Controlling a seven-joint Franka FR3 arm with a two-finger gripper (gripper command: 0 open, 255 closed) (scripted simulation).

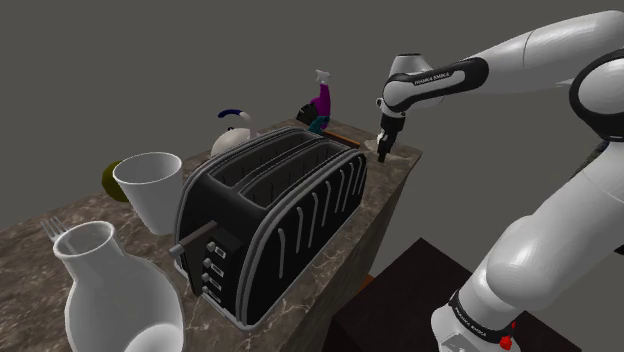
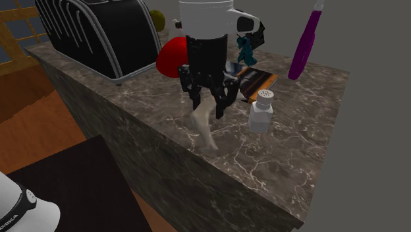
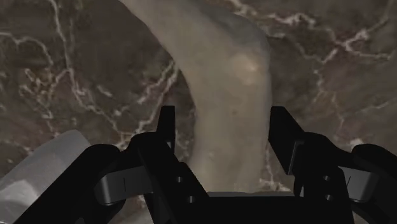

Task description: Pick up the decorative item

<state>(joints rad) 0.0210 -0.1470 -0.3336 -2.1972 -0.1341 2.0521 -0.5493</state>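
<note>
Claw (image 3: 223,113) spread, straddling the beige curved ornament (image 3: 216,51), seemingly without touching it.

**Desk:** What does the machine look like?

**Photographer:** A Franka arm (image 1: 560,230) with glossy white, rounded shells and dark grey bands at each joint.

**Desk:** Any markings?

**Photographer:** Pale lettering (image 1: 432,78) runs along the dark band by the wrist. A small red spot (image 1: 510,343) sits beside the lowest dark ring (image 1: 468,312).

**Desk:** And the gripper (image 2: 208,109)?

**Photographer:** It is all black, with a blocky body, two angular fingers (image 3: 167,130) and small round holes in the knuckles.
</note>
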